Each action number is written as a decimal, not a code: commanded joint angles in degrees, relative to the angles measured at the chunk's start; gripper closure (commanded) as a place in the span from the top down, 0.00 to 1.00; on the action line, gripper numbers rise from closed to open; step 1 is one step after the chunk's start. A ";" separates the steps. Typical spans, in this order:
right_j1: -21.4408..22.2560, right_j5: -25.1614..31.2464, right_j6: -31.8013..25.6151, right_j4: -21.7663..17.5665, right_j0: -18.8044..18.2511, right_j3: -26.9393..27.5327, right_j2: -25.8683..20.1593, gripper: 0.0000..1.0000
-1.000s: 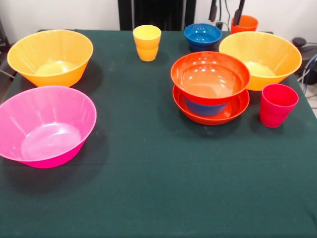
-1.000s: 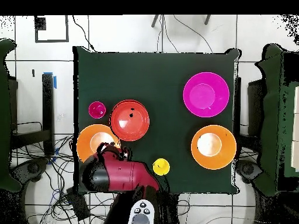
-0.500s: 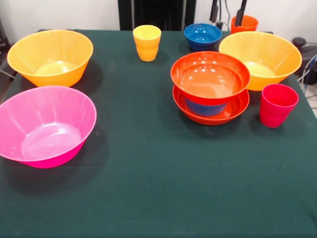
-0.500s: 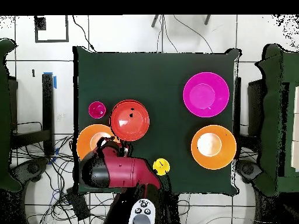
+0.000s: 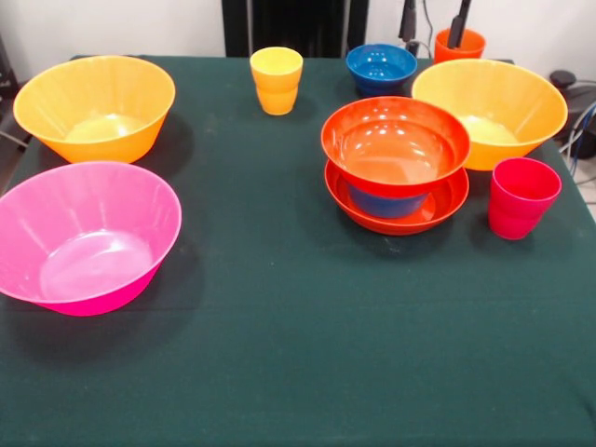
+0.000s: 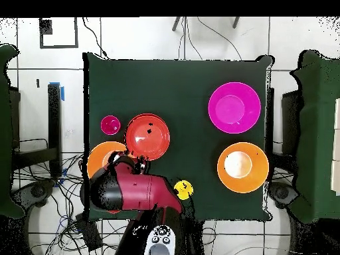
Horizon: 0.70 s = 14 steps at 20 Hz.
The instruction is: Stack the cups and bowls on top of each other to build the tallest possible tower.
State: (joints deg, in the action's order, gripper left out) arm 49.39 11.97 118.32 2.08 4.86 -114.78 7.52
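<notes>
Front view: gripper (image 5: 435, 20) fingers are high above the table, one left of the orange cup (image 5: 460, 43) at the far edge, one in front of it, spread, not clamped on it; looks like a pick lining up. The tower (image 5: 396, 168) so far is a red-orange bowl on a blue bowl in a shallow red-orange one, the red-pink cup (image 5: 522, 196) just beside. Yellow cup (image 5: 276, 80) and pink bowl (image 5: 86, 235) sit apart on the worktop (image 5: 298, 354).

Overhead view: the arm (image 6: 136, 192) hides the orange cup and gripper; only the stack's top bowl shows.
</notes>
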 commanded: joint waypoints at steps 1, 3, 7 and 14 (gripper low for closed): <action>-3.97 3.35 7.25 1.07 0.57 2.95 -2.19 1.00; -5.30 1.53 7.42 0.92 0.36 3.21 -2.40 1.00; -8.58 -3.47 8.22 0.51 0.01 3.33 -2.61 1.00; -10.80 -7.35 9.10 0.55 0.39 2.86 -2.61 1.00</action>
State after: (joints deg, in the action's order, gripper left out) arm 43.78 9.40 118.32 2.09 4.86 -113.36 7.50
